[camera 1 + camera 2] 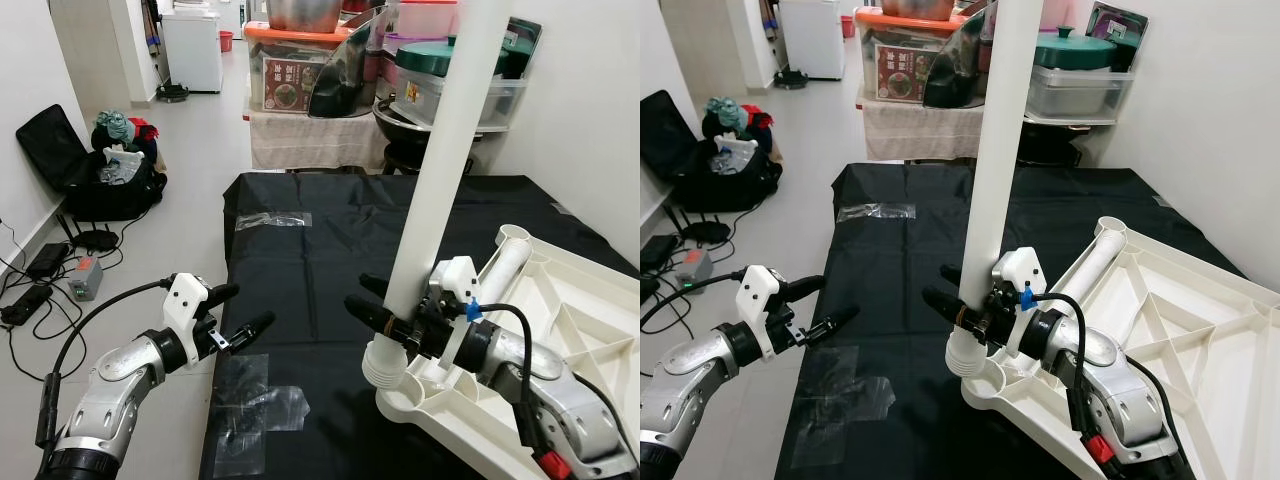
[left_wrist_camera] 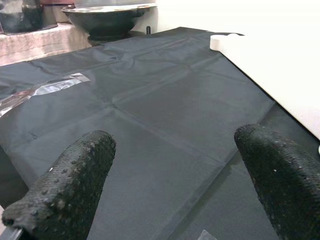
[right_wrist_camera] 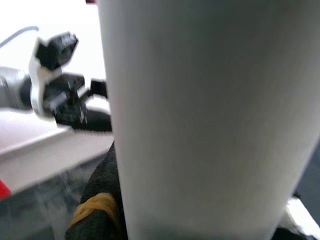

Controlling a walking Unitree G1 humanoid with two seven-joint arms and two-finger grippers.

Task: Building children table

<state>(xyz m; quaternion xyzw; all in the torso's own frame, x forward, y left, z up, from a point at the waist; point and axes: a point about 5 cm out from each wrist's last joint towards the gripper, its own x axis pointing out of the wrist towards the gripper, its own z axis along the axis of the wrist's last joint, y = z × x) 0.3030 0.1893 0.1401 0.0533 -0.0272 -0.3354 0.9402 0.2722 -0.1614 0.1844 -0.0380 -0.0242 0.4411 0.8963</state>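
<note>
Right gripper (image 1: 385,318), forearm reaching leftward, pinches the tall white plastic table leg (image 1: 440,170) near its ribbed base, upright beside a corner socket of the upturned white plastic tabletop (image 1: 560,330) on the black cloth-covered table (image 1: 330,250). Left gripper (image 1: 240,315), fingers spread, hovers at the table's left edge.

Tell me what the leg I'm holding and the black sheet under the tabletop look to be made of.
White leg: probably moulded plastic, smooth and matte, with a ribbed end. Black sheet: looks like thin plastic film; faint sheen, sharp fold creases. The white tabletop appears to be the same plastic, ribbed underneath.
</note>
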